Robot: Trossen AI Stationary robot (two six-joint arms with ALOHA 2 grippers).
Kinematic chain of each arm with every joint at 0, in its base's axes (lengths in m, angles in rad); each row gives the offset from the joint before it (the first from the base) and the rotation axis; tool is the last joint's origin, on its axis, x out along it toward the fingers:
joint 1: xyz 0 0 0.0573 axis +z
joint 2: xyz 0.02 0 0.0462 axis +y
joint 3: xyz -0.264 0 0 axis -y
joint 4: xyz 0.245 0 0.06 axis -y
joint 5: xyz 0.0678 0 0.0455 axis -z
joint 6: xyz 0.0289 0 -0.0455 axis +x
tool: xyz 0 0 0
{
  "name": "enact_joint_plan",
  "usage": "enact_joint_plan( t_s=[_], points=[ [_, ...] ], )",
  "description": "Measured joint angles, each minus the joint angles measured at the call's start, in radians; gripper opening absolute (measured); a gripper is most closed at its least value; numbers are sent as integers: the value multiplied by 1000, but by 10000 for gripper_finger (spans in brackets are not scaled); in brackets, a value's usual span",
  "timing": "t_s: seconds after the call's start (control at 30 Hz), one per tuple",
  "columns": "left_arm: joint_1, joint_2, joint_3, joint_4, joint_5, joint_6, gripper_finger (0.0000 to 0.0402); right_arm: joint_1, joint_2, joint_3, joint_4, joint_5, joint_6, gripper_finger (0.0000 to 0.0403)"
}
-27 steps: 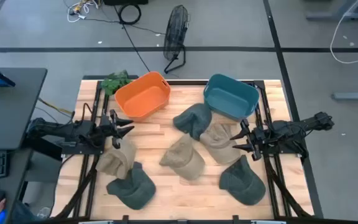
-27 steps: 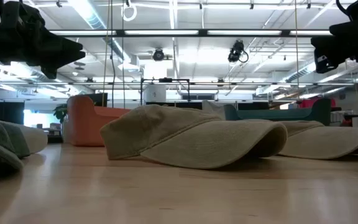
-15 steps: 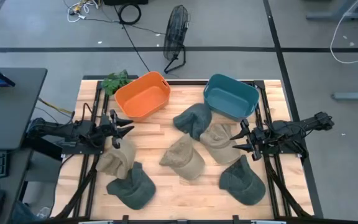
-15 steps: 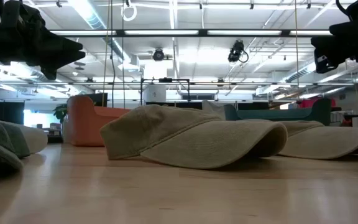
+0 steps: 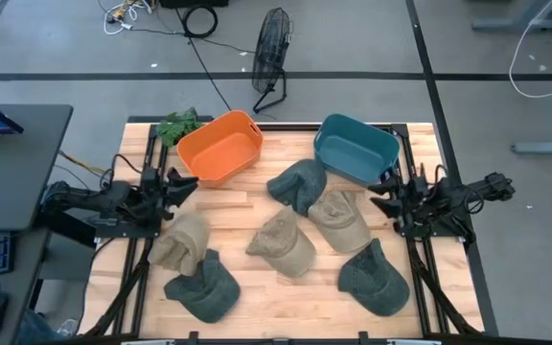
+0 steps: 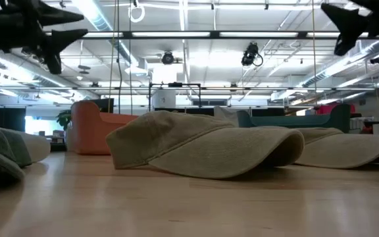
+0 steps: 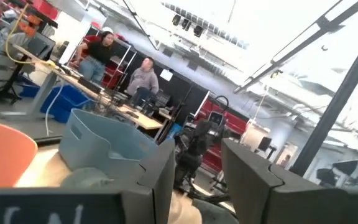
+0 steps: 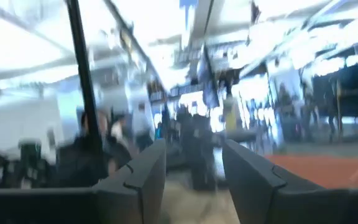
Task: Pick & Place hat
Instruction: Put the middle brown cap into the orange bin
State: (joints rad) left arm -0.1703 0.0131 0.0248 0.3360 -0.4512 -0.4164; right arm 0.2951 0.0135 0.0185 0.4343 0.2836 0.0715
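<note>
Hats w/o legible labels on table; left pincer & right pincer both apart, empty.

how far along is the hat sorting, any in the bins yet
Nothing looks done: the orange bin and the teal bin both look empty. Nothing is in hand: the left gripper and the right gripper are open and hold nothing. All six hats lie on the table, to be picked.
</note>
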Motion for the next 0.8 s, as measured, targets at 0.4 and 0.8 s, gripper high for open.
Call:
enact_joint_plan(
  t_s=[0.4, 0.8],
  points=[
    [0, 255, 283, -12, 7, 17, 135, 0, 67, 120, 77, 14, 64, 162],
    [-1, 776, 748, -396, 15, -145, 135, 0, 453, 574, -376, 12, 32, 162]
  ],
)
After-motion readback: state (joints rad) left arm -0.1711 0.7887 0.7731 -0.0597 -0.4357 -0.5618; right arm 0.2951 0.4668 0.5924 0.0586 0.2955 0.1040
